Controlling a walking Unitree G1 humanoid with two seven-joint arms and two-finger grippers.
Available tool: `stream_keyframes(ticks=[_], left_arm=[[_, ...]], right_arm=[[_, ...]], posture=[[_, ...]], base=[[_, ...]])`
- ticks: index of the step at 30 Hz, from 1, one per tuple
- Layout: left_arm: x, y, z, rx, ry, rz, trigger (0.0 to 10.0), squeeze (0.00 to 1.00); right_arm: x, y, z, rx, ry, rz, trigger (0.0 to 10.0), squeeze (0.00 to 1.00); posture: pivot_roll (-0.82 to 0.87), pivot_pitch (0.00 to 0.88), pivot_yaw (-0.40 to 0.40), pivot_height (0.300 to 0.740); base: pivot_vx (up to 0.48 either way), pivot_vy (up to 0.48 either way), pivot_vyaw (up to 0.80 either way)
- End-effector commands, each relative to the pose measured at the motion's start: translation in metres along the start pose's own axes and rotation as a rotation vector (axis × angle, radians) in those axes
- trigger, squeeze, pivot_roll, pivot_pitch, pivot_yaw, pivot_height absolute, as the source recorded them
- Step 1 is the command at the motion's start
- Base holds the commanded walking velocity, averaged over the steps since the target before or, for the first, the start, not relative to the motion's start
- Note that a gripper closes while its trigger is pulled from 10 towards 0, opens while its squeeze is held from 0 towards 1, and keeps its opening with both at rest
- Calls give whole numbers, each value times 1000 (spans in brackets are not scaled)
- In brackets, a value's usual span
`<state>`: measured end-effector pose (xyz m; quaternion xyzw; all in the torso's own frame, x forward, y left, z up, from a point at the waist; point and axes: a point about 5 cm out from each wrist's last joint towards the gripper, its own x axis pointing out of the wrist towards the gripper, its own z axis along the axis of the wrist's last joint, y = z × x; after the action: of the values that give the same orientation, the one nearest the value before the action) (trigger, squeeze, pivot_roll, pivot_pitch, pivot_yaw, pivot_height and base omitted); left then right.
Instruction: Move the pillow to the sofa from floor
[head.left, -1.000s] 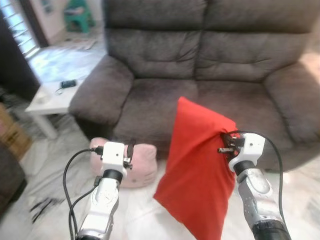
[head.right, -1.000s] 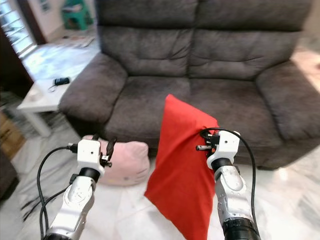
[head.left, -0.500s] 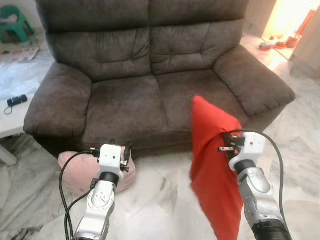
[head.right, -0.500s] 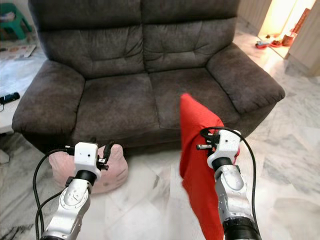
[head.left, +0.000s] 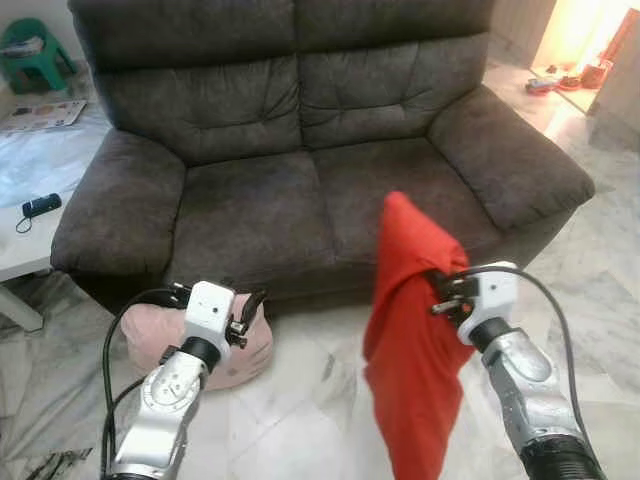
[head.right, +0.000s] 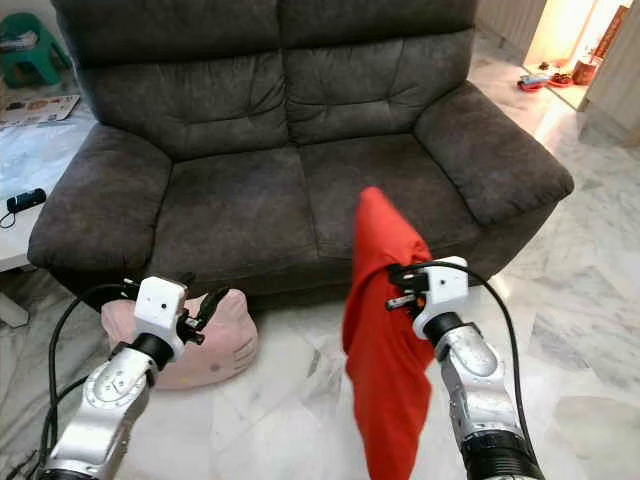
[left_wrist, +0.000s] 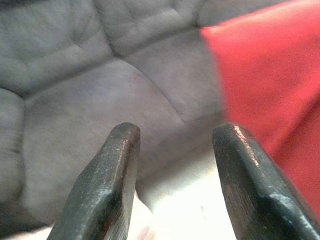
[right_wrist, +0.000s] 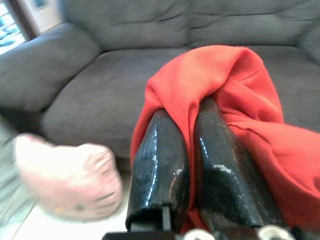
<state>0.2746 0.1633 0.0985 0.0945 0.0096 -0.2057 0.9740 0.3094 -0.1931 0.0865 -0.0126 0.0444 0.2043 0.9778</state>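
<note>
R hand (right_wrist: 192, 165) pinching red pillow (head.left: 410, 340), hanging below, in front of sofa (head.left: 300, 130).

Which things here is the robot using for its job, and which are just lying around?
For the job:
red pillow, hanging from the shut right gripper
sofa

Just lying about:
pink pillow on the floor
white table with a black gadget
green stool
left gripper, open, holding nothing
</note>
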Motion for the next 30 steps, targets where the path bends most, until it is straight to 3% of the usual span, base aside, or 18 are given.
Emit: stream_keyframes(ticks=[1,5,10,15,23,25,30], left_arm=[[-7,-6,1,-35,41,-139,10000,0],[-16,-5,10,-75,65,-263,10000,0],[-28,-6,4,-22,145,-366,10000,0],[-47,-3,19,28,208,-501,10000,0],[-71,-4,27,48,294,-646,10000,0],[-86,-8,22,42,370,-738,10000,0],[-98,-12,11,70,449,-764,10000,0]], right_arm=[[8,6,41,-101,-140,117,10000,0],[0,18,35,-162,-71,323,10000,0],[-5,20,34,-174,-45,399,10000,0],[-22,25,27,-178,78,627,10000,0],[-27,19,27,-185,122,684,10000,0],[-28,19,27,-193,137,710,10000,0],[-28,19,31,-178,126,724,10000,0]], posture=[[-90,43,41,740],[-86,41,44,740],[-85,40,44,740],[-69,44,42,740],[-55,45,41,740],[-52,44,41,740],[-48,42,43,740]], base=[[0,0,0],[0,0,0],[0,0,0],[0,0,0],[0,0,0],[0,0,0],[0,0,0]])
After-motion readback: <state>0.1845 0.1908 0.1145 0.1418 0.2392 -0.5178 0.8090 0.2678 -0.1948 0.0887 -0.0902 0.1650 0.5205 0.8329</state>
